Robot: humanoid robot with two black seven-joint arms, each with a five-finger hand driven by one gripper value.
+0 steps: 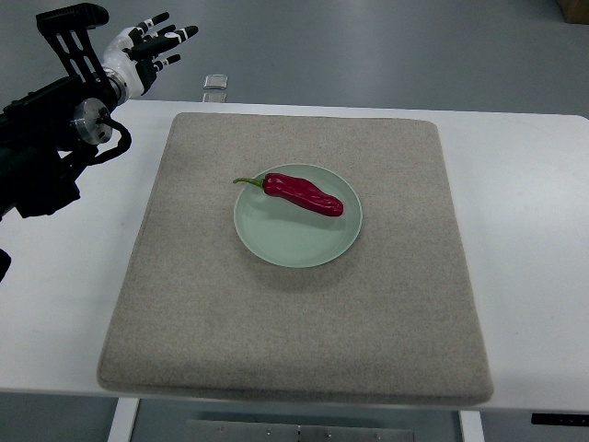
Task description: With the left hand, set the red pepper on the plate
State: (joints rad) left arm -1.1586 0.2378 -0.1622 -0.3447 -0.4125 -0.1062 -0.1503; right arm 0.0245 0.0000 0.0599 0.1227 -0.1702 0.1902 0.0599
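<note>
pepper placement looks complete: the red pepper (304,193) is seen lying on the green plate (285,244), stem leftward. the left hand (147,55) is held well apart, fingers spread and empty. nothing appears left.

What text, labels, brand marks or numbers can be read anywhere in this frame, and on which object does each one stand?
None can be read.
The red pepper, the plate, the mat and the table carry no print.
The left hand, open at the upper left, shows no legible marking.
The small metal piece beyond the table's far edge is too small to tell.
</note>
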